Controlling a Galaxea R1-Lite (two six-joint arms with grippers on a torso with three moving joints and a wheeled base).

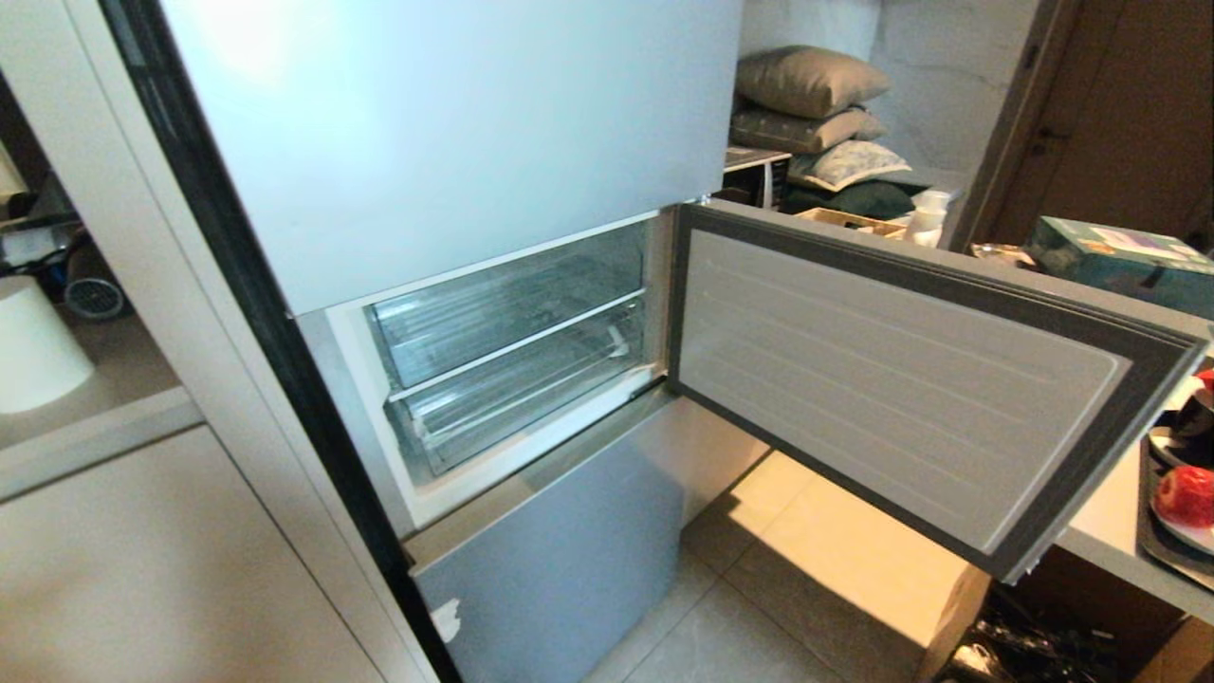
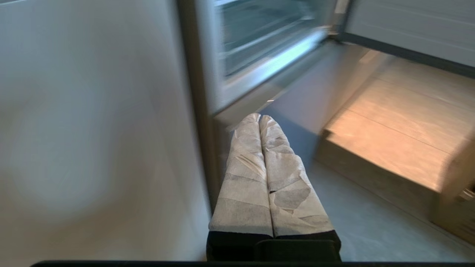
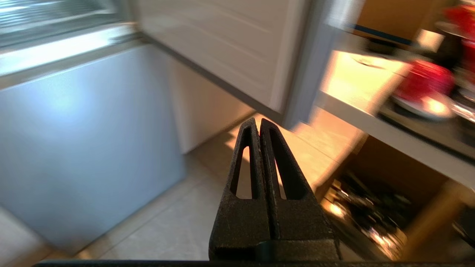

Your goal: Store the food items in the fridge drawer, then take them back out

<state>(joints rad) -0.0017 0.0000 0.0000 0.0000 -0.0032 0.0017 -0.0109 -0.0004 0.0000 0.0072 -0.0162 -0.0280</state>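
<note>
Fridge (image 1: 455, 142): middle door (image 1: 892, 379) open, both clear drawers (image 1: 512, 351) pushed in, seemingly empty; red fruit (image 1: 1186, 495) on plate, side counter; your left gripper (image 2: 259, 118) and right gripper (image 3: 258, 122) clenched, empty; everything left to do.

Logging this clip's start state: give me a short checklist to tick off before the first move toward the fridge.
1. Fridge door swung open: ok.
2. Clear drawers pushed in, none pulled out yet: not ok for loading.
3. Red fruit on a plate on the counter at the right: ok.
4. Second fruit's location: cannot tell.
5. Left pincer shut, empty: ok.
6. Right pincer shut, empty: ok.
</note>
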